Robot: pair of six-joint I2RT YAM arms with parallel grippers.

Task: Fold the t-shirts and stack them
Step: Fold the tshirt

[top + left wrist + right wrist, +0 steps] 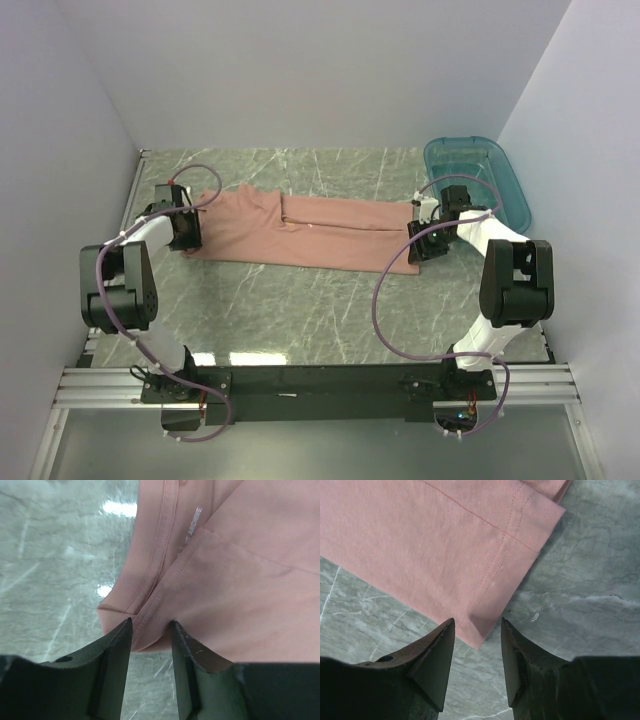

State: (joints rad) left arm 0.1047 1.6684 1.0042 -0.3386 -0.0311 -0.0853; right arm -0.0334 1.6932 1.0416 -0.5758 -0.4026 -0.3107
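Left hand and right hand low at opposite ends of the t-shirt — each spread, astride a corner.

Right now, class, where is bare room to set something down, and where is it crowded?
Free: the table between the t-shirt and the arm bases; a narrower strip between t-shirt and back wall. Crowded: the far right, by the teal tub and right claw.
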